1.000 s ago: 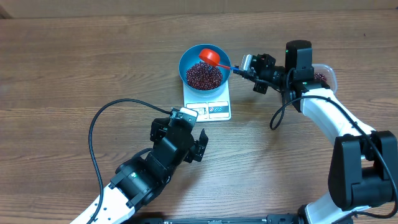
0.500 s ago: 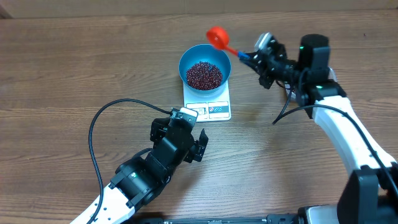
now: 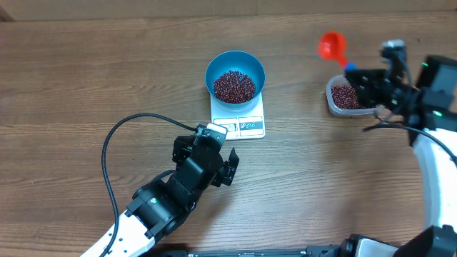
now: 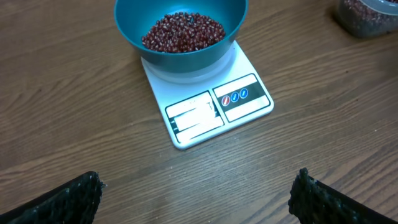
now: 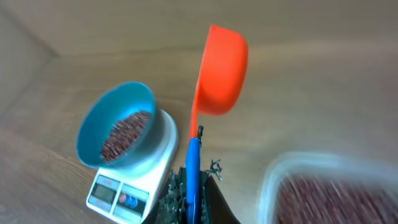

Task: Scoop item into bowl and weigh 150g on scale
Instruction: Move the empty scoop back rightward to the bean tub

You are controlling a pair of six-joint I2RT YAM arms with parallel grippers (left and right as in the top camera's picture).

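The blue bowl (image 3: 235,72) stands on the white scale (image 3: 239,121) and holds a pile of dark red-brown beans (image 3: 234,86). It shows too in the left wrist view as the bowl (image 4: 180,31) on the scale (image 4: 208,106), and in the right wrist view as the bowl (image 5: 115,121) on the scale (image 5: 127,183). My right gripper (image 3: 359,76) is shut on the blue handle (image 5: 193,171) of the orange-red scoop (image 3: 331,45), raised beside the clear tub (image 3: 346,96) of beans. The scoop (image 5: 221,68) is tipped and its inside is hidden. My left gripper (image 3: 218,153) hangs open in front of the scale.
A black cable (image 3: 118,143) loops over the table left of the left arm. The clear tub (image 5: 329,193) lies at the table's right side, close under the right arm. The tub's corner (image 4: 367,15) shows at the top right of the left wrist view.
My right gripper has carried the scoop from over the bowl away to the right, to beside the clear tub. The left arm has not moved.
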